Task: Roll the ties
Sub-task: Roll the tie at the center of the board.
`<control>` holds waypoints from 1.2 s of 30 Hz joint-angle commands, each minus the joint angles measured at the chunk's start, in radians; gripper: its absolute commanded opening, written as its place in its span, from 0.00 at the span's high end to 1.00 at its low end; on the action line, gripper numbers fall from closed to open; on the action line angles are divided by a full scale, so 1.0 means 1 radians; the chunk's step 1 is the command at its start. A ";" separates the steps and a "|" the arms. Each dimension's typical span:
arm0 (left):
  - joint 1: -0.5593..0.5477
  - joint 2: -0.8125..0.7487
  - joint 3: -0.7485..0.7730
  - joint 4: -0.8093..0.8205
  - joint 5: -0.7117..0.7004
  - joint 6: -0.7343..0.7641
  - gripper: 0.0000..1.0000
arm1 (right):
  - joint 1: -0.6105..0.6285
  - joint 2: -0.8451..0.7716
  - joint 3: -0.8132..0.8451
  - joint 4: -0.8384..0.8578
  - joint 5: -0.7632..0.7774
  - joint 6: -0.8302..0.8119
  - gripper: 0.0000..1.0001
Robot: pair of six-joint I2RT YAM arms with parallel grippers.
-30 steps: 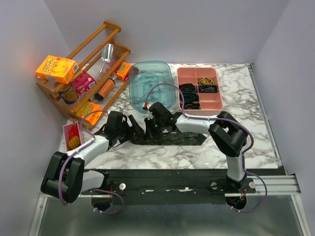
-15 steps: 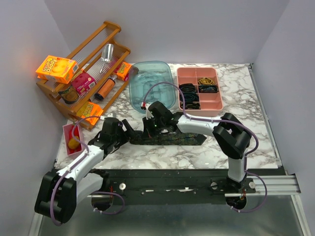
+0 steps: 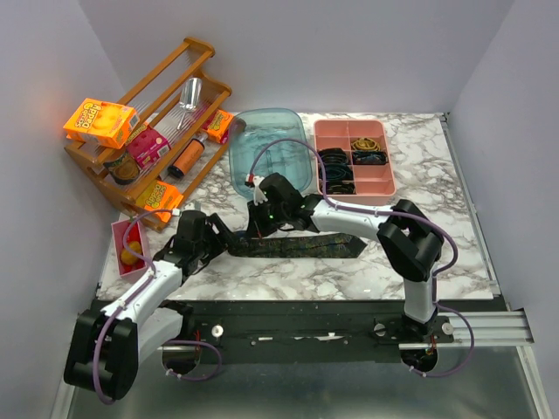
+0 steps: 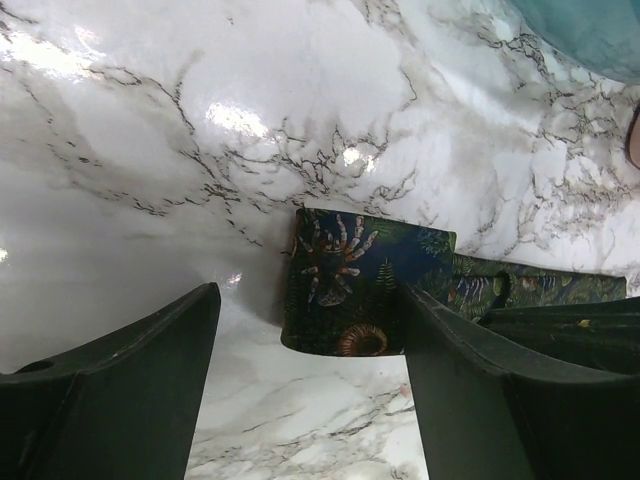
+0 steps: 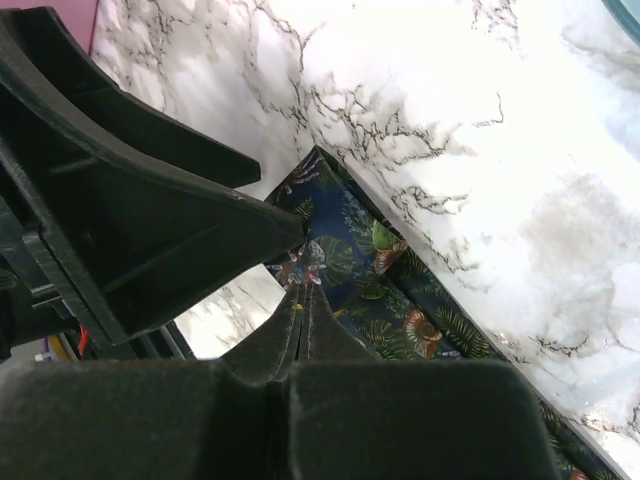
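My left arm (image 3: 144,292) stretches low and forward, angled toward the middle. The left claw (image 3: 224,238) is tilted down and spread wide, its fingers (image 4: 130,380) far apart. My right arm (image 3: 367,223) folds at the elbow and reaches leftward, wrist tipped down. The right claw (image 5: 302,293) points nose-down near the left one, its fingers seemingly pressed tight together.

Left arm (image 3: 153,286), right arm (image 3: 349,220): white link shells, chunky black joint housings. Thin purple cables (image 3: 288,145) loop along each arm. Black base rail (image 3: 288,336) across near edge, small white fittings. Left tool (image 4: 310,330), right tool (image 5: 300,300) — matte black, broad wedge-shaped fingers.
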 commanded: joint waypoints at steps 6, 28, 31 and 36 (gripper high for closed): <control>0.005 -0.036 -0.044 0.032 0.042 -0.023 0.28 | 0.006 0.055 0.038 -0.003 -0.027 -0.006 0.99; 0.005 -0.134 -0.142 0.112 0.088 -0.037 0.27 | 0.017 0.109 0.006 0.011 -0.038 0.005 0.99; 0.005 -0.137 -0.169 0.138 0.093 -0.035 0.29 | 0.019 0.112 -0.002 0.015 -0.041 0.008 0.99; 0.005 -0.138 -0.199 0.224 0.116 -0.037 0.29 | 0.019 0.124 -0.005 0.018 -0.047 0.014 0.99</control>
